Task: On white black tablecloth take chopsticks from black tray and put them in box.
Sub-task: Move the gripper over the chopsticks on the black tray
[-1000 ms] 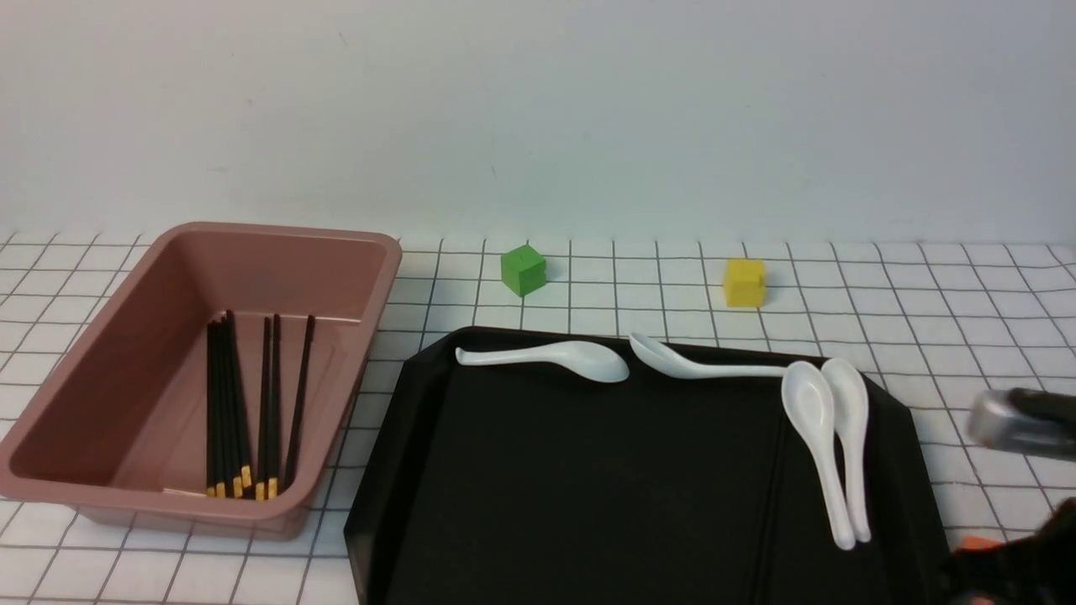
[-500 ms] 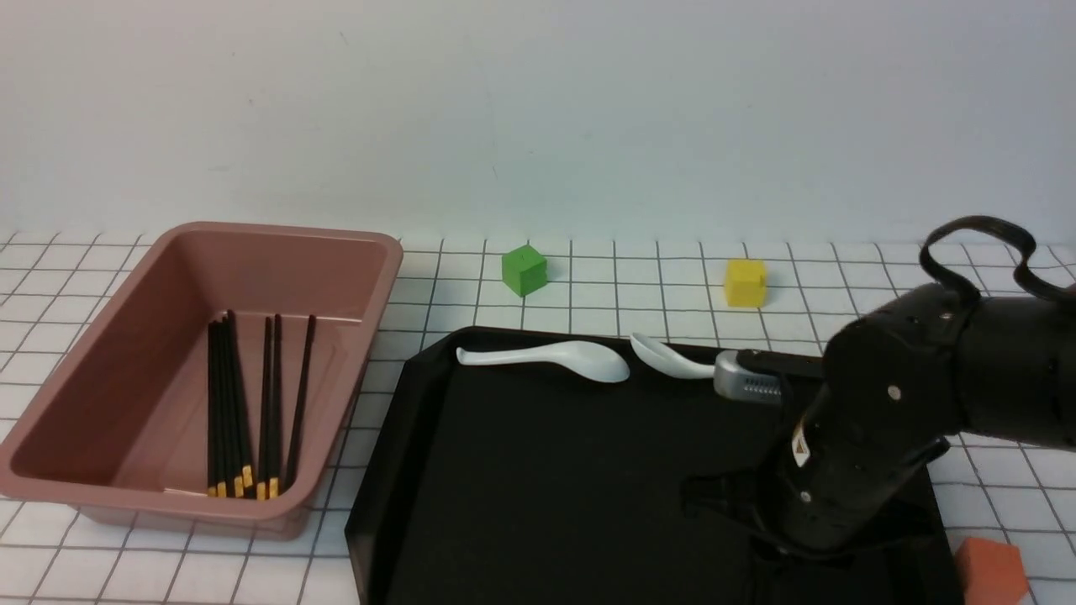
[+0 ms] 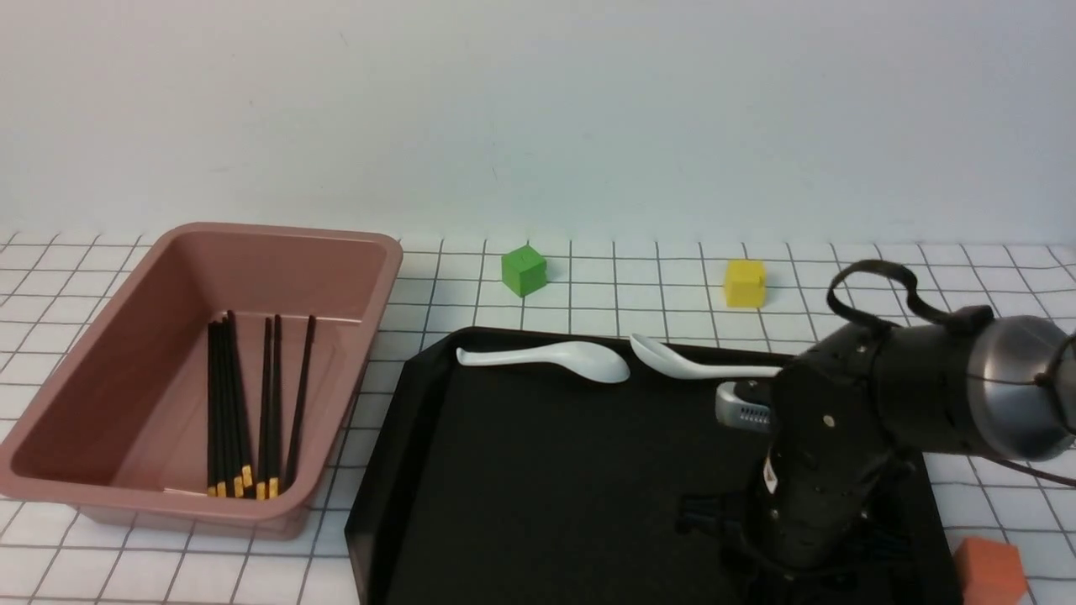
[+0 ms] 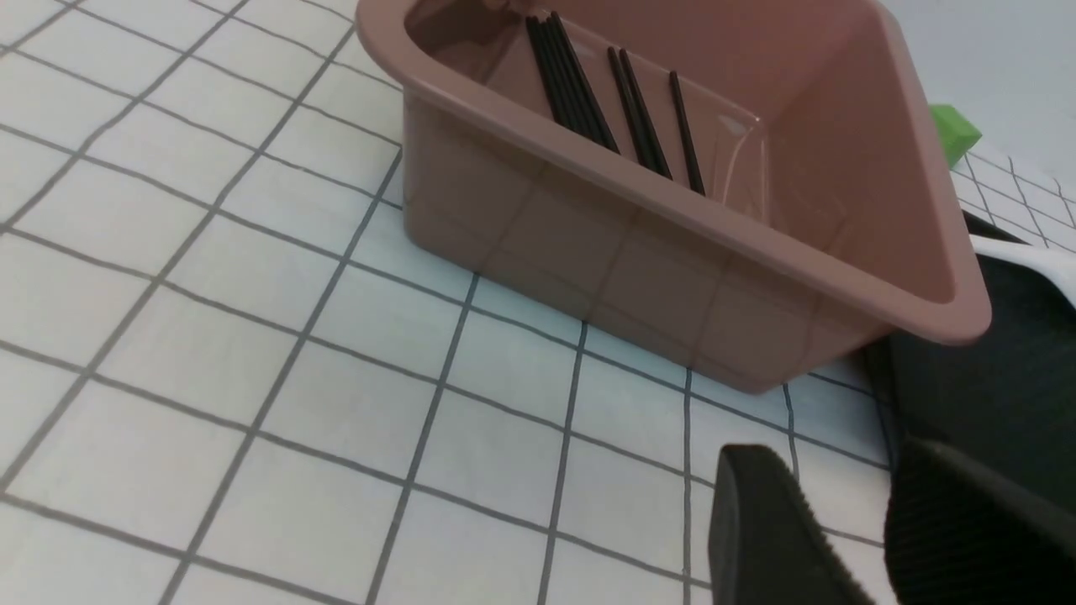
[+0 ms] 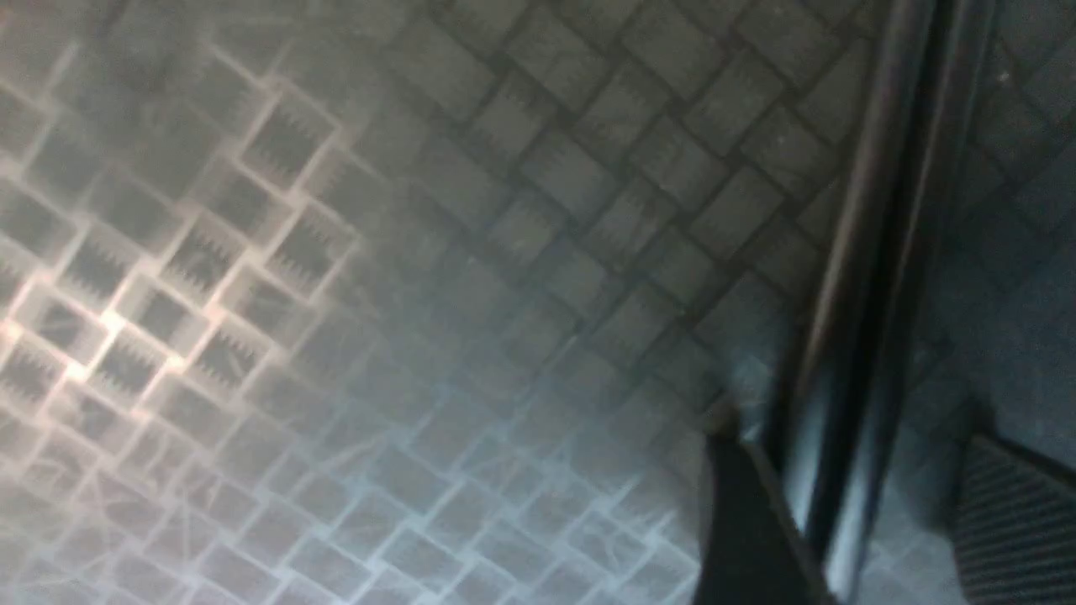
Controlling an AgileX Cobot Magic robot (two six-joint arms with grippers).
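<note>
Right wrist view: the right gripper (image 5: 874,496) has its fingers spread astride the chopsticks (image 5: 857,302) on the tray (image 5: 563,277), likely so that closing can pinch both. The left gripper (image 4: 828,487) is open.

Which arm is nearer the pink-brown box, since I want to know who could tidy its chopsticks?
Left: its gripper is beside the box; the right gripper is over the black tray.

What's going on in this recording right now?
The robot's right pincer is down at the large glossy black rectangular tray, open around a long thin black stick, seemingly a pair of chopsticks, not gripped yet. Several black chopsticks with yellow bands already lie in the deep pinkish-brown plastic box.
</note>
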